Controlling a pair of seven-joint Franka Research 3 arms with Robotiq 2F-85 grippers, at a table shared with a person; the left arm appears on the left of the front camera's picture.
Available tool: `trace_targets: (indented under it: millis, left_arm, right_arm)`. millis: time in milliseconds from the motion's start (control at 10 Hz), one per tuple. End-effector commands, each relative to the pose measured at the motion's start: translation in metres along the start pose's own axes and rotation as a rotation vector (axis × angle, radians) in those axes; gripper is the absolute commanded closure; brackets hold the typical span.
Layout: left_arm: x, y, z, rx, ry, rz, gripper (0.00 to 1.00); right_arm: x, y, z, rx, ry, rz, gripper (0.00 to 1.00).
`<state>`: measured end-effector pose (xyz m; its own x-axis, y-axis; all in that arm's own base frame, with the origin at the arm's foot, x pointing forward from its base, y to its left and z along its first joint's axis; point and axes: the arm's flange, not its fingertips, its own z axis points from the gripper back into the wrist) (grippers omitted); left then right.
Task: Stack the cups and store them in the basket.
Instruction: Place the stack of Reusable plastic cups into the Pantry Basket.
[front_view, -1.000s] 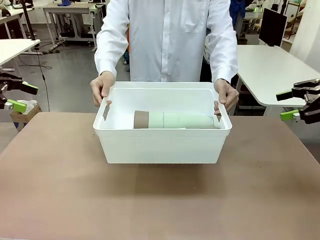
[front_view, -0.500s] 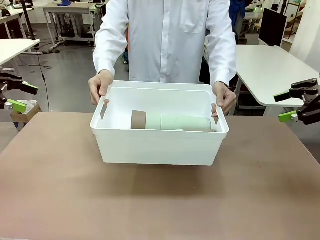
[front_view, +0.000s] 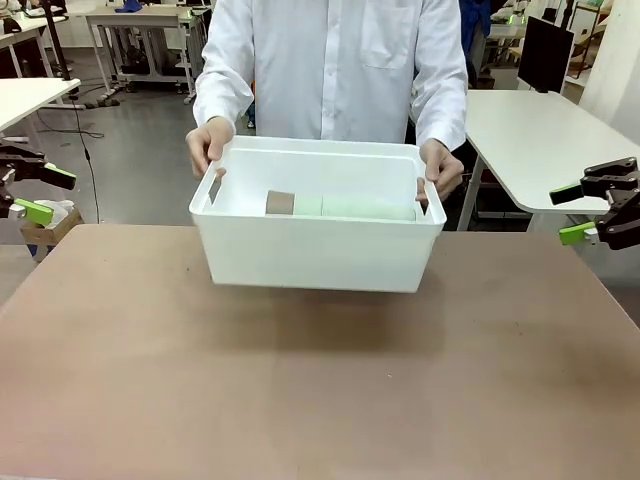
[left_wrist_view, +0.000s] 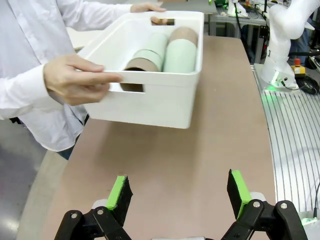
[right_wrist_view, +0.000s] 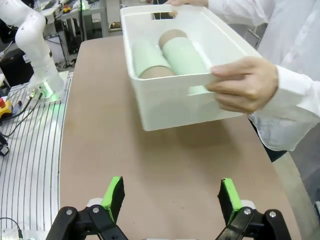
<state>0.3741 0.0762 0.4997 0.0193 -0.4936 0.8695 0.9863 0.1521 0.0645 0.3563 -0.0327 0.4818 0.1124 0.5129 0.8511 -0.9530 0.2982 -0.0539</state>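
Front view: a person's two hands (front_view: 207, 146) hold the white basket (front_view: 318, 245) up off the brown counter (front_view: 320, 390). The stacked cups (front_view: 340, 206) lie on their side inside, half hidden by the wall. The left claw (front_view: 36, 192) and right claw (front_view: 584, 209) sit wide apart at the edges, partly cut off.

Left wrist view: its claw (left_wrist_view: 179, 195) is wide and holds nothing; the basket (left_wrist_view: 160, 95) is far ahead.

Right wrist view: its claw (right_wrist_view: 170, 199) is wide too, well apart from the basket (right_wrist_view: 185, 102).

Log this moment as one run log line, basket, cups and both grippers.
basket: held off table by person's hands at both handles | cups: stacked, lying inside | left gripper: open, empty | right gripper: open, empty
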Motion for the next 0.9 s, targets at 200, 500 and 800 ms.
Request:
trace_targets:
  millis: [200,500,800]
  left_arm:
    - [0.0023,-0.0005,0.0015,-0.005,0.006,0.010,0.00]
    - [0.0023,-0.0005,0.0015,-0.005,0.006,0.010,0.00]
    - [0.0023,-0.0005,0.0015,-0.005,0.006,0.010,0.00]
  right_arm:
    - [0.0043,-0.0032,0.0011,-0.001,-0.021,-0.008,0.00]
    - [0.0043,-0.0032,0.0011,-0.001,-0.021,-0.008,0.00]
    - [0.0043,-0.0032,0.0011,-0.001,-0.021,-0.008,0.00]
